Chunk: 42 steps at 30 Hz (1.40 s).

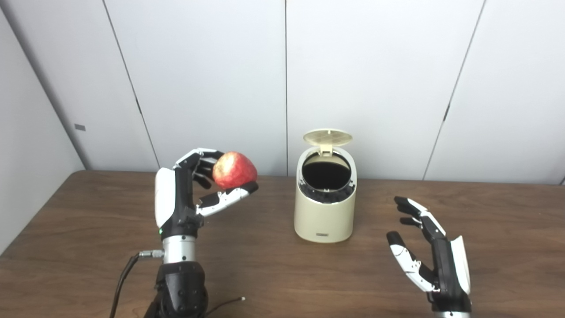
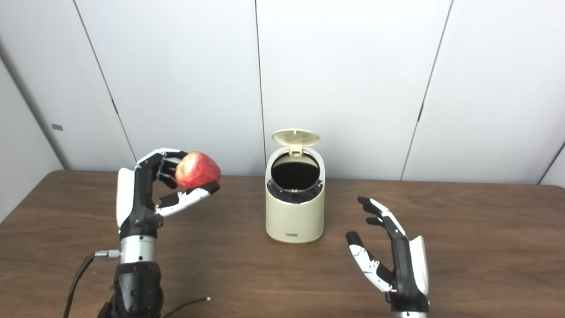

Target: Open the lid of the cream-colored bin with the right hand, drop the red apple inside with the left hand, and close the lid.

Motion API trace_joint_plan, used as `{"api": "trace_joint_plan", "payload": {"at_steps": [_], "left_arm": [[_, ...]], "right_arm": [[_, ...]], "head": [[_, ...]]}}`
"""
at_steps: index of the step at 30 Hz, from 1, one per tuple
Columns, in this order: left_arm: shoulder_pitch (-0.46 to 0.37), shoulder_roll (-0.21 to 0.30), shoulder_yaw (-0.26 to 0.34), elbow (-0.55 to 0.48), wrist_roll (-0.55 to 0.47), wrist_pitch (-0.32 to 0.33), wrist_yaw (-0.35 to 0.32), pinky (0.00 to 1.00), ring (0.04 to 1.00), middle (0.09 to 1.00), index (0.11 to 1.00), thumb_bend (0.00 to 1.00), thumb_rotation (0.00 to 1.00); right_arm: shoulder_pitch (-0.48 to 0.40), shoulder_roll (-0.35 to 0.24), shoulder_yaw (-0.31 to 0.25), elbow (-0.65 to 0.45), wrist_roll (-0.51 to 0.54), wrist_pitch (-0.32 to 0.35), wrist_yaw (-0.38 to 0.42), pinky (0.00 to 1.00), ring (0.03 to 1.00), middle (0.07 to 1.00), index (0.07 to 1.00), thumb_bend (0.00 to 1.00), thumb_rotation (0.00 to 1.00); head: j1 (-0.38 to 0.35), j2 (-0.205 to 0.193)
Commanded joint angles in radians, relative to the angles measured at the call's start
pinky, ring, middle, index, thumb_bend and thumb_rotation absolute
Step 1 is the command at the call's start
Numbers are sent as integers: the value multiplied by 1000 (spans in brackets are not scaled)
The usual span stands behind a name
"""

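— Apple first: where was it?

— That round red apple with the pale yellowish patch (image 1: pixel 234 169) sat in my left hand (image 1: pixel 194 194), raised above the brown wooden table (image 1: pixel 265 274), well off its surface. My fingers (image 1: pixel 201 161) curled over its far side and my thumb pressed in from underneath, so I was pinching it between them.

— And the bin?

— That small cream-colored cylindrical plastic bin (image 1: pixel 325 201) stood upright on the table, to the right of the apple and apart from it. Its round cream lid (image 1: pixel 328 137) was tipped up at the back on its hinge, and the dark opening faced me.

— What was your right hand doing?

— My right hand (image 1: pixel 430 251) was raised well over the table, right of the bin and nearer to me, touching neither bin nor lid. Its fingers were spread and it held nothing, palm turned toward the bin.

— Anything else there?

— A thin black cable (image 1: pixel 123 278) trailed from my left wrist, and white wall panels (image 1: pixel 212 79) stood behind the table.
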Motion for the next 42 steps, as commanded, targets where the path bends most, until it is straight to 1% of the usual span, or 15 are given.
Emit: {"api": "trace_joint_plan", "payload": {"at_steps": [1,3,5,8,9,11,14,16,20,22,28,32,37,42], "left_arm": [[-44,-20,-9,-46,23,-31,-4,334,431,489,490,504,0],[-50,-40,-17,-48,34,-33,-6,324,426,492,489,504,0],[-56,-55,-21,-44,46,-34,-11,316,422,490,493,504,0],[-68,-83,-29,-34,63,-32,-19,319,426,488,493,504,0],[-72,-91,-30,-30,64,-32,-21,320,427,489,492,504,0],[-80,-104,-34,-19,66,-33,-22,322,426,490,491,504,0],[-97,-119,-39,14,60,-40,-21,318,423,484,499,503,0],[-110,-127,-40,36,59,-33,-23,314,414,495,494,503,0],[-142,-139,-47,100,80,-31,-8,295,397,494,501,502,0],[-158,-142,-47,146,83,-42,4,272,377,491,521,499,0],[-197,-137,-51,274,120,-38,49,222,353,493,523,497,0],[-224,-142,-52,365,115,-49,75,254,359,489,529,497,0],[-257,-146,-56,468,89,-91,106,253,353,472,542,495,0],[-283,-148,-75,536,91,-106,137,239,349,467,547,494,0]], "right_arm": [[-45,2,-7,6,-4,-44,-29,671,772,788,767,217,644],[-51,2,-6,17,-9,-52,-43,675,773,788,769,219,626],[-55,2,-3,20,-11,-54,-49,678,773,788,772,224,636],[-59,-1,1,26,0,-60,-48,690,780,796,788,239,688],[-60,-1,2,30,2,-63,-51,695,782,797,790,235,675],[-63,1,2,35,5,-63,-54,700,783,798,789,239,660],[-64,5,3,35,11,-61,-54,709,789,803,792,255,690],[-66,6,5,38,10,-63,-58,711,791,805,793,261,687],[-68,6,7,44,20,-65,-58,725,800,810,796,263,685],[-68,7,7,43,21,-65,-61,732,804,811,796,264,687],[-68,0,19,47,21,-69,-81,727,801,811,797,255,671],[-69,5,20,47,20,-68,-91,724,799,809,797,251,658],[-71,14,17,40,2,-57,-95,720,799,807,796,244,677],[-70,24,19,32,1,-49,-93,726,801,807,797,235,684]], "head": [[-1,0],[-9,-3],[-11,-4],[-15,-6],[-15,-6],[-18,-5],[-24,-6],[-28,-9],[-33,-9],[-35,-13],[-43,-12],[-55,-13],[-64,-14],[-71,-17]]}}
